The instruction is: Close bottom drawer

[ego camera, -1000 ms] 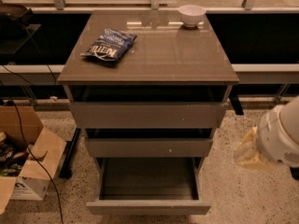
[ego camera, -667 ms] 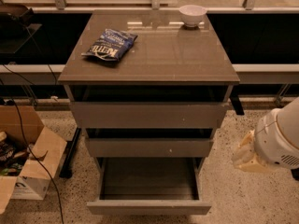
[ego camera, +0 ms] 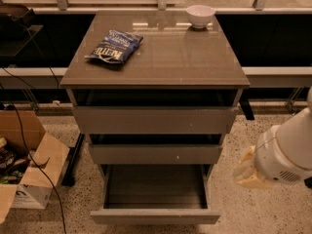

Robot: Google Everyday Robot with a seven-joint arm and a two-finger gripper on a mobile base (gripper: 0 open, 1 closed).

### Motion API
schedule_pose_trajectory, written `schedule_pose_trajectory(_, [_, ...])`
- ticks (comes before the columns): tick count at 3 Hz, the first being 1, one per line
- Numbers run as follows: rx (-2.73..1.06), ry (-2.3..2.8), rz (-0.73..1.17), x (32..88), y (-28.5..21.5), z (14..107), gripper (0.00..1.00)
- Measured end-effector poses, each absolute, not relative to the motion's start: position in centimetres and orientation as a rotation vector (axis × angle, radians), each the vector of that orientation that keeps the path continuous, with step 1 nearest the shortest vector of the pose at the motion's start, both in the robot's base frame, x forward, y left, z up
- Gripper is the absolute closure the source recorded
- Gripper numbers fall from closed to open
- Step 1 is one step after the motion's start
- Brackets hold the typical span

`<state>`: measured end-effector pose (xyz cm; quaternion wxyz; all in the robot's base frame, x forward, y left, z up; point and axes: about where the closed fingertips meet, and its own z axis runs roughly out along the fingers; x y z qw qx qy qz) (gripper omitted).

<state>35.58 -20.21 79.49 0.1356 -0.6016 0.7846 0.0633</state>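
Observation:
The bottom drawer is the lowest of three grey-brown drawers in the cabinet. It is pulled far out, and its dark grey inside shows empty. Its flat front panel has no handle. The middle drawer and the tall top drawer stand slightly out. My gripper hangs at the end of the white arm, to the right of the cabinet at the height of the bottom drawer, apart from it.
A blue chip bag and a white bowl lie on the cabinet top. An open cardboard box and black cables stand on the speckled floor at the left. A dark shelf runs behind the cabinet.
The white arm and gripper have shifted slightly left, toward the cabinet. The drawers have not moved.

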Motion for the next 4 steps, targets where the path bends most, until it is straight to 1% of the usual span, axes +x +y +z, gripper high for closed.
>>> schedule_pose_trajectory(2, [-1.686, 2.297, 0.473, 32.5, -16.4, 67.3, 1.00])
schedule_pose_trajectory(3, [-1.602, 2.342, 0.626, 31.5, -16.3, 60.6, 1.00])
schedule_pose_trajectory(4, [-1.584, 2.355, 0.698, 31.1, -15.9, 58.4, 1.00])
